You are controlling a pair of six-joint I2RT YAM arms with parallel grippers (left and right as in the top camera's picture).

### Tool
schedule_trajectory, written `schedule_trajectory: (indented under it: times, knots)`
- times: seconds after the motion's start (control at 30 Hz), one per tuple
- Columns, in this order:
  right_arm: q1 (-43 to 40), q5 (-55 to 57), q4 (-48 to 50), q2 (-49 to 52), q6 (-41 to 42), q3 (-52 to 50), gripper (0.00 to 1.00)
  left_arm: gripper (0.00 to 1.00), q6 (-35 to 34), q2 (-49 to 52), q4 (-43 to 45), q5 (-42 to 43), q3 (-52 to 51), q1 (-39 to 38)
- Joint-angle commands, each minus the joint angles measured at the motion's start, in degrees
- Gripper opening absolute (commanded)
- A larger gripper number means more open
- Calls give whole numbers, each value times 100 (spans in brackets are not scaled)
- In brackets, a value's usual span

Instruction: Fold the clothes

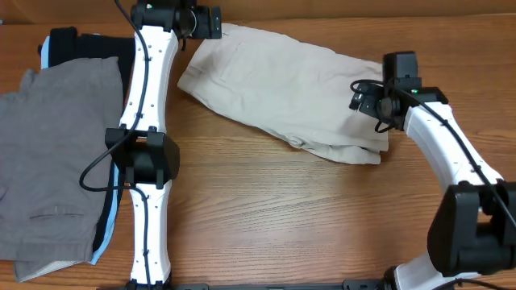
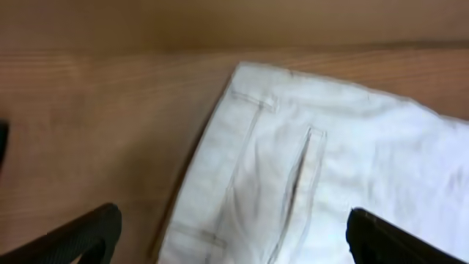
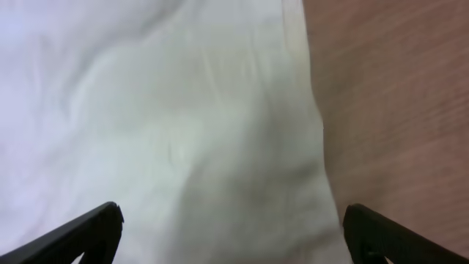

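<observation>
**Supervisor:** Item and location?

**Inspector:** One pair of cream shorts (image 1: 282, 84), lying flat on the table (image 1: 266, 209), upper centre of the overhead view. The cloth is rumpled and folded lengthwise, one leg over the other. Its long axis runs on a diagonal, from the far left down to the near right.

**Supervisor:** Position of the jaws relative to it?

**Inspector:** There is one arm at each end of that axis. The left gripper (image 1: 211, 22) sits at the far-left end. Its wrist view shows a corner of the garment and a pocket seam (image 2: 308, 169) lying ahead and to the right of it. The right gripper (image 1: 363, 97) is over the near-right end, and cloth fills most of its wrist view, with bare wood along the right.

**Supervisor:** Jaw state?

**Inspector:** Both are spread wide and hold nothing. The fingers (image 2: 88, 235) of the left show at the lower corners of its view, well apart, and the right's fingers (image 3: 88, 231) likewise.

**Supervisor:** Which is nearer?

**Inspector:** In my judgement the right, since it is directly above fabric, while the left is at the edge. A fold would likely carry one end along the diagonal onto the other.

**Supervisor:** Anything else present?

**Inspector:** Grey trousers (image 1: 48, 153) lie over black and light-blue garments (image 1: 81, 44) at the far left, well apart from the shorts.
</observation>
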Motion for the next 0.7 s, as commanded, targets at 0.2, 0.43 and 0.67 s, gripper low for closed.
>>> schedule_trajectory:
  times: [0.2,0.43,0.67]
  knots:
    - [133,-1338,-850,-433,-138,-2,100,100,885,-560,-1585,118,365,24]
    - [549,-1311,35,76,-105,-629,44,100,1115,-306,-1552,59,96,87]
    - [592,-1292,584,507,219,-1078,4,100,1495,-304,-1340,-238,96,114]
